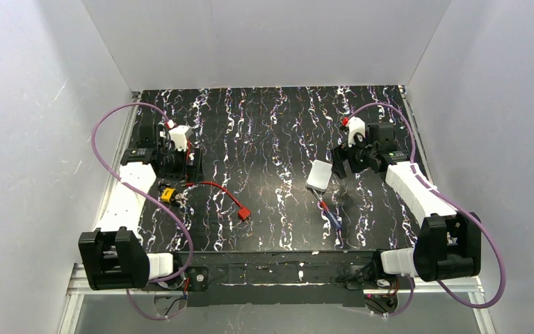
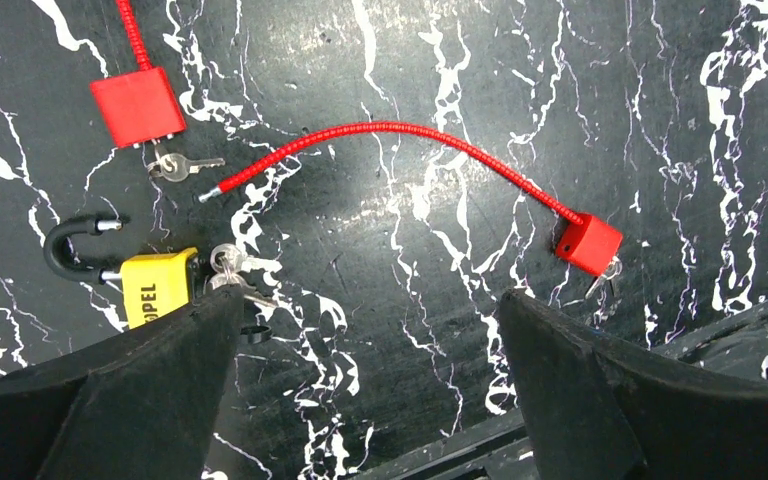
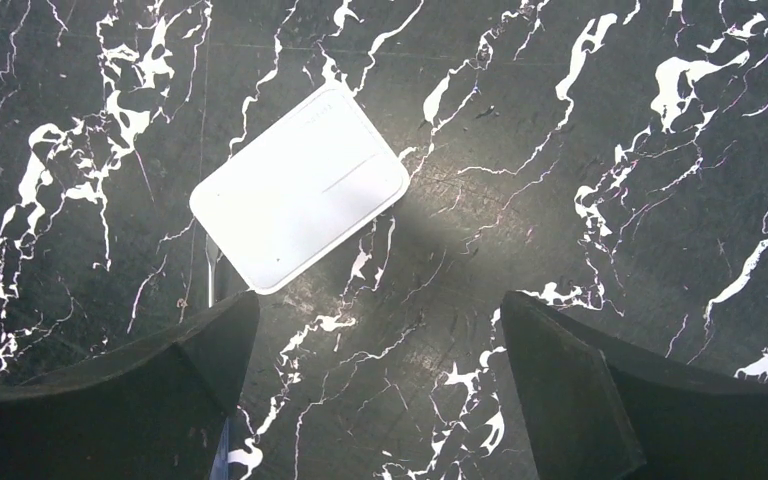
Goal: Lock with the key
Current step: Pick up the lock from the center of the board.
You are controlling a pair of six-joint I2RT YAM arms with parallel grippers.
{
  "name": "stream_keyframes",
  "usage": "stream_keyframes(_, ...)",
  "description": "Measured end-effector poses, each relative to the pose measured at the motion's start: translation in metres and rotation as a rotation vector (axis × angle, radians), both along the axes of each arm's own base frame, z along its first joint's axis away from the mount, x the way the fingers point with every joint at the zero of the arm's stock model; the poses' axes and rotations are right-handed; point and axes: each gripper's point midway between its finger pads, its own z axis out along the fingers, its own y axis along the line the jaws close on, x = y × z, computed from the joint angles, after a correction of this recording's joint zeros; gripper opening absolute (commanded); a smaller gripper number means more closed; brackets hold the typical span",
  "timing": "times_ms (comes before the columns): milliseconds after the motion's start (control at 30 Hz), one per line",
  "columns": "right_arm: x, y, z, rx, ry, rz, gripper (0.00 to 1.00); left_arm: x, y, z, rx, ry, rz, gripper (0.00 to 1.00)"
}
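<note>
Left tool (image 2: 370, 305) jaws wide | yellow padlock (image 2: 158, 287) just beside one fingertip (image 2: 200, 335)

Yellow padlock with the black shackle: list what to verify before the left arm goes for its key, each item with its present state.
1. Left arm's fingers open, nothing between them: ok.
2. Yellow padlock with black shackle in the left wrist view, beside one finger: ok.
3. Shackle closed into the body: not ok, one leg end stands free.
4. Silver keys lying at the padlock's end: ok; inserted in the keyhole: cannot tell.
5. Loose cable end of the red block-bodied cable lock apart from the keys: ok.
6. Right arm's fingers open, over the white rectangular box: ok.
</note>
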Motion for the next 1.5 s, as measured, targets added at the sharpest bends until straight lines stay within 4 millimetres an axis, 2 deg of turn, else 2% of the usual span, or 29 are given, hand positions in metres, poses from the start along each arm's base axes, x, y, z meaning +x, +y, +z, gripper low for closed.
stream_keyframes(100,0.0,0.001,0.001,0.015,0.003,-0.011,1.0,-0.001,0.005,0.0,0.019,0.005,-0.024,0.99)
stream_keyframes(200,-0.002,0.006,0.002,0.037,0.012,-0.005,1.0,-0.001,0.017,-0.003,0.048,0.032,-0.075,0.99)
stream_keyframes(467,-0.011,0.022,0.005,0.099,0.029,0.082,1.0,-0.003,0.083,-0.015,0.097,0.117,-0.215,0.99)
stream_keyframes(567,-0.014,0.028,0.006,0.119,0.032,0.118,1.0,-0.008,0.095,-0.023,0.146,0.124,-0.343,0.99)
stream_keyframes(833,-0.022,0.035,0.007,0.148,0.042,0.177,1.0,-0.008,0.107,-0.042,0.257,0.067,-0.737,0.99)
stream_keyframes(1033,-0.028,0.039,0.0,0.159,0.077,0.216,1.0,-0.002,0.1,-0.051,0.26,-0.043,-0.995,0.99)
stream_keyframes(1133,-0.033,0.04,-0.007,0.16,0.113,0.223,1.0,-0.002,0.096,-0.063,0.221,-0.059,-1.096,0.99)
stream_keyframes(1367,-0.035,0.041,-0.01,0.163,0.125,0.232,1.0,-0.009,0.092,-0.088,0.192,-0.077,-1.224,0.99)
stream_keyframes(1500,-0.035,0.041,-0.015,0.163,0.145,0.233,1.0,-0.013,0.091,-0.094,0.188,-0.084,-1.261,0.88)
